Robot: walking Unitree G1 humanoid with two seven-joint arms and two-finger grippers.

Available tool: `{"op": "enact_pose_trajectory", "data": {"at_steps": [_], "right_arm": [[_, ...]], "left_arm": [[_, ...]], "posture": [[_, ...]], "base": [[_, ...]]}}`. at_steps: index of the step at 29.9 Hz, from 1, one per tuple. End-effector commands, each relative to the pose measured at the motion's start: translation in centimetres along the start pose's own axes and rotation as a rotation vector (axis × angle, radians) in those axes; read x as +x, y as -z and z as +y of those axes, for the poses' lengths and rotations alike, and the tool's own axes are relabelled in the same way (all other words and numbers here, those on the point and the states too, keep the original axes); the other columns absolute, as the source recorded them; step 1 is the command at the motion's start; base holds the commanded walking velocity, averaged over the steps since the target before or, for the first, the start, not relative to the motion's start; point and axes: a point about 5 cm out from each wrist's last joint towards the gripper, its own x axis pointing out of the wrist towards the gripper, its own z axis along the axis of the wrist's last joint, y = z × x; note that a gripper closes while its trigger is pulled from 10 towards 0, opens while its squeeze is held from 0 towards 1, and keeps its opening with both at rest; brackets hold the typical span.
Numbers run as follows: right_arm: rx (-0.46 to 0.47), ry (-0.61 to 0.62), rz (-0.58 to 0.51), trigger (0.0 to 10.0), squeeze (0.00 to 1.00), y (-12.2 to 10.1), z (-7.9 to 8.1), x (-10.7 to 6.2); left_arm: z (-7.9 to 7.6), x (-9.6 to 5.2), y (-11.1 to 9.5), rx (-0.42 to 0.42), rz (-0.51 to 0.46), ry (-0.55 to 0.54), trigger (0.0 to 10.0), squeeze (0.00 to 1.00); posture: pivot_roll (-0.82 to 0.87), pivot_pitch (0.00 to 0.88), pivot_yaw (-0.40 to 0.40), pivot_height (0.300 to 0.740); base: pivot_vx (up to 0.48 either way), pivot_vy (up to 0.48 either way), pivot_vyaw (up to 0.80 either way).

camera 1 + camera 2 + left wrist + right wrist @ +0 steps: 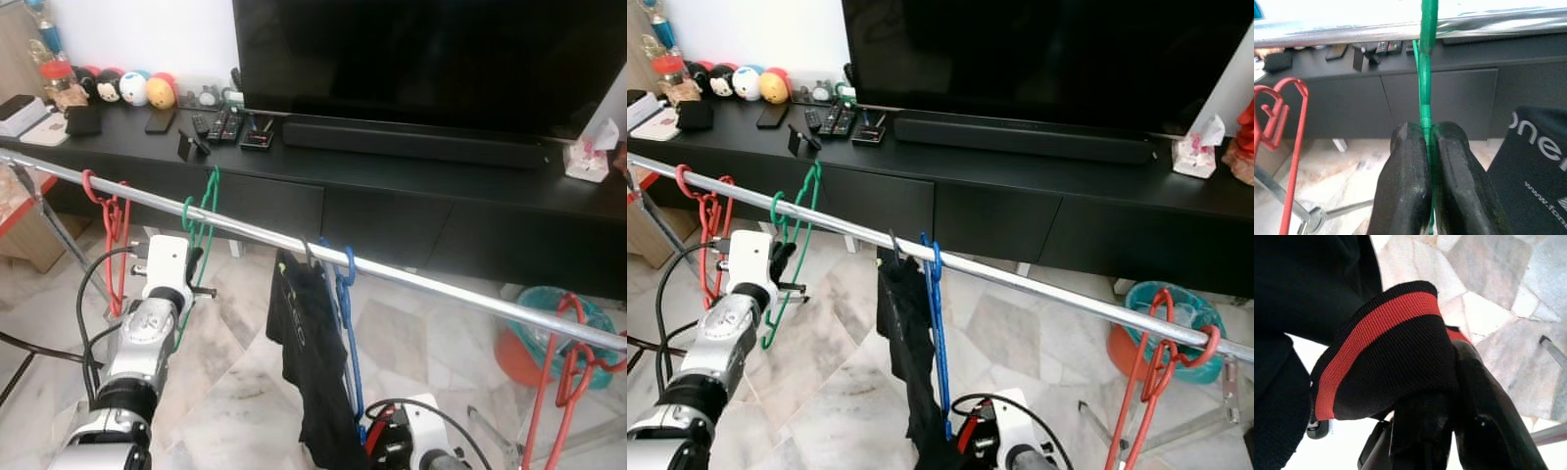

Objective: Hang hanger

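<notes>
The left gripper [1426,147] pinches the thin, light, stiff green hanger [203,220] hooked on the silver rail [421,284], beside a red hanger [113,220], while the right gripper [1449,396] clamps soft black-and-red cloth [1386,362].

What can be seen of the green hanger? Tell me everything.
The green hanger is thin, glossy and plastic-looking. Its hook sits over the silver rail, between a red hanger and a blue hanger. It hangs down, carrying no clothing. The left gripper is shut on its stem below the rail, fingers pressed to either side.
</notes>
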Motion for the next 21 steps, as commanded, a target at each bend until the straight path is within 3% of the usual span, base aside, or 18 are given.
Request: {"op": "enact_pose_trajectory", "data": {"at_steps": [1, 4, 5, 11, 16, 21], "right_arm": [[-0.001, 0.005, -0.003, 10.0, 0.0, -0.1, -0.1, 0.0], [-0.003, 0.005, -0.001, 10.0, 0.0, 0.0, -0.1, 0.0], [-0.003, 0.005, 0.001, 10.0, 0.0, 0.0, -0.2, 0.0], [-0.004, 0.01, 0.003, 10.0, 0.0, 0.0, -0.3, 0.0], [0.0, 0.022, -0.002, 10.0, 0.0, -0.1, -0.5, 0.0], [0.007, 0.043, -0.017, 10.0, 0.0, -0.7, -1.2, 0.0]], "left_arm": [[-0.2, -1.1, 0.2, 0.001, -0.018, -0.006, 10.0, 0.0], [-0.3, -2.4, 1.2, 0.005, 0.003, -0.003, 10.0, 0.0], [-0.4, -4.1, 2.5, -0.006, 0.038, -0.009, 10.0, 0.0], [-0.4, -7.9, 5.6, -0.072, 0.16, -0.073, 10.0, 0.0], [-0.2, -8.2, 5.9, -0.085, 0.177, -0.1, 10.0, 0.0], [-0.5, -7.7, 5.3, -0.101, 0.165, -0.107, 10.0, 0.0]], "posture": [[-0.04, 0.0, 0.005, 0.74], [-0.04, 0.0, 0.006, 0.74], [-0.04, 0.0, 0.005, 0.74], [-0.03, 0.0, -0.005, 0.74], [-0.03, 0.0, -0.012, 0.74], [-0.04, 0.0, -0.014, 0.74]], "base": [[0.0, 0.0, 0.0], [0.0, 0.0, 0.0], [0.0, 0.0, 0.0], [0.0, 0.0, 0.0], [0.0, 0.0, 0.0], [-0.258, 0.0, 0.0]]}}
